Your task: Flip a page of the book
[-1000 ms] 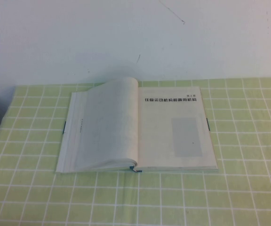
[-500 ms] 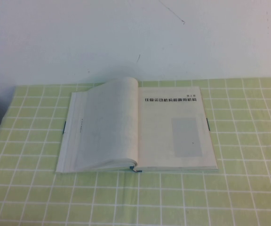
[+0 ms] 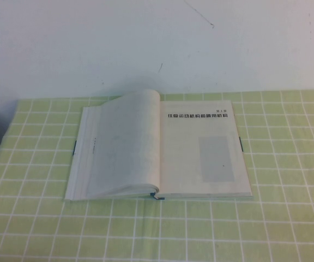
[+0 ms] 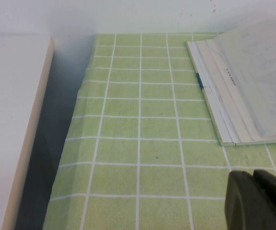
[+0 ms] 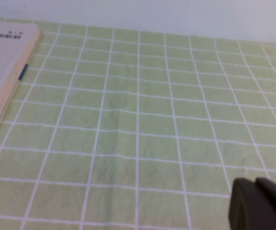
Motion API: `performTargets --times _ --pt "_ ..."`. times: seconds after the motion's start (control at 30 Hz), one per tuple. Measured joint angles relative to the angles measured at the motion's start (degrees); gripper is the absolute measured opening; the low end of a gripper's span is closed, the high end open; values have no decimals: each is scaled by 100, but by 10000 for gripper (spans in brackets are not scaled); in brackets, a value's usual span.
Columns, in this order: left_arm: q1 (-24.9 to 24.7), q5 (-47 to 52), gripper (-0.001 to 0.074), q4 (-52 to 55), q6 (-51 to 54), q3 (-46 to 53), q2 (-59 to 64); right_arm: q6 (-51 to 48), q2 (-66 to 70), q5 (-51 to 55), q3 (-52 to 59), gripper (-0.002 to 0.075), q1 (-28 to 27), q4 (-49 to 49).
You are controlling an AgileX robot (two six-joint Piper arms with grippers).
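A white wall stood behind the surface [image 3: 288,218], which was covered with a light green cloth with a grid of white lines. One book [image 3: 159,146] lay open on it, in the middle. The page [image 3: 203,147] with the bold black heading and the grey rectangle lay flat on the side of the book nearer to the right hand. The leaves on the other side made a thick, curved stack, nearer to the left hand.

The left hand [image 4: 258,201] was well above the cloth, in front of the book and to its left, but apart from it; its fingers were together and held nothing. The right hand [image 5: 260,206] was also over bare cloth, well apart from the book on the opposite side, with its fingers closed together and empty. Neither hand showed in the high view.

In my judgement the task was not yet started: no page was lifted or touched, and all of the turning was left to do. By count there were one book, one heading page and two hands.
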Motion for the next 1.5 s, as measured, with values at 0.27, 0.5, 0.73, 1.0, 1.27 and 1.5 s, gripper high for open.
performTargets --times 0.27,0.5,0.73,1.0,1.27,1.5 --pt "0 0 -4 0 34 0 0 0 0 0 0 -3 0 0" --pt "0 0 -4 0 81 0 0 0 0 0 0 -3 0 0" --pt "0 -314 -4 0 107 27 0 0 0 -389 47 -3 0 0" --pt "0 -1898 -4 0 107 39 0 0 0 -2218 52 -3 0 0" --pt "0 -4211 -4 0 107 39 0 264 0 -4315 52 -3 0 0" --pt "0 -5249 -4 -21 107 39 0 718 0 -5364 52 -3 0 78"
